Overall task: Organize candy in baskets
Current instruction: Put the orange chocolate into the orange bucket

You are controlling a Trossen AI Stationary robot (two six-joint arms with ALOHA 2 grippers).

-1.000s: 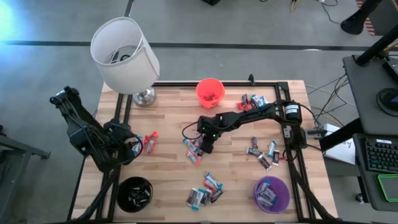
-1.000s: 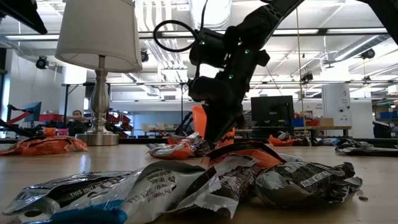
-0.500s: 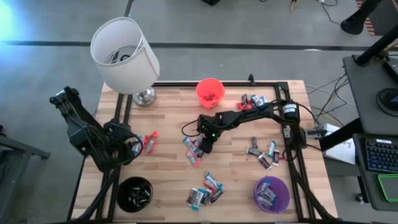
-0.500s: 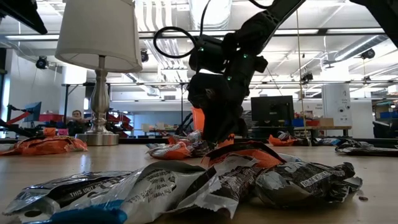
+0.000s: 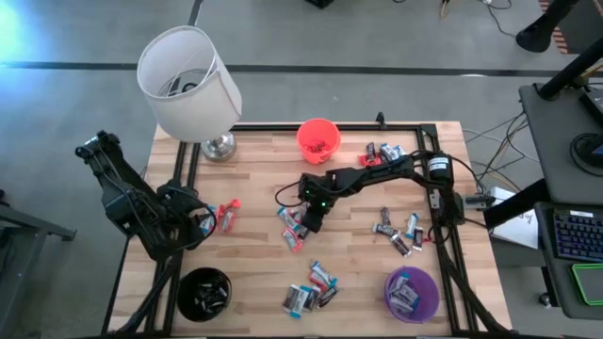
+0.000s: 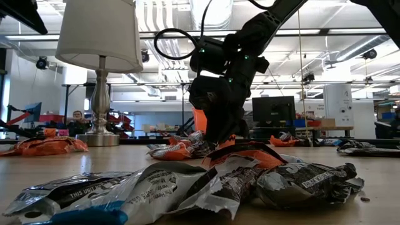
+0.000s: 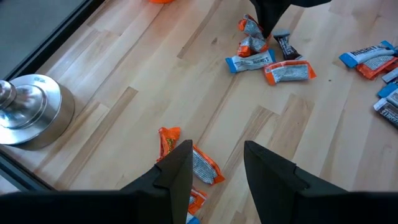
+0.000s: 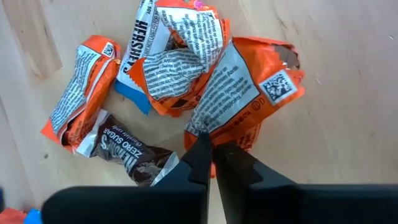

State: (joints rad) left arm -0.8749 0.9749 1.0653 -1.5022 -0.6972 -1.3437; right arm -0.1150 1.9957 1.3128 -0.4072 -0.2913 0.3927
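Right claw (image 8: 211, 158) is down at the middle of the counter (image 5: 264, 188), over a small cluster of wrapped candy. In its wrist view the two fingers are pressed together, resting against the edge of an orange wrapper (image 8: 249, 93). We read it as shut; whether it has any grip on that wrapper we cannot tell.

Around that piece lie another orange wrapper (image 8: 78, 93), a white-and-blue one (image 8: 146, 46) and a dark brown one (image 8: 124, 155), all touching or overlapping.

Left claw (image 7: 214, 168) waits at the 9 o'clock side of the counter, fingers apart, holding nothing, with two orange candies (image 7: 186, 158) just ahead of it.

The buckets, seen from above: orange-red bucket (image 5: 318, 139) at 12 o'clock, close to the working arm; black bucket (image 5: 203, 293) at 7 o'clock; purple bucket (image 5: 411, 293) at 5 o'clock. Each already has candy in it. Loose candy remains at 6 o'clock (image 5: 311, 287), at 3 o'clock (image 5: 398, 231) and near 1 o'clock (image 5: 384, 152).

Step in hand, as we judge it: picking one orange piece out of the middle cluster.

Next move calls for opening the fingers and closing them around a piece if none is held, then a straight lift, slow enough to see whether neighbours cling to the wrapper, then a short carry toward 12 o'clock to the orange-red bucket, if sorting goes by colour. Release only once above the rim.
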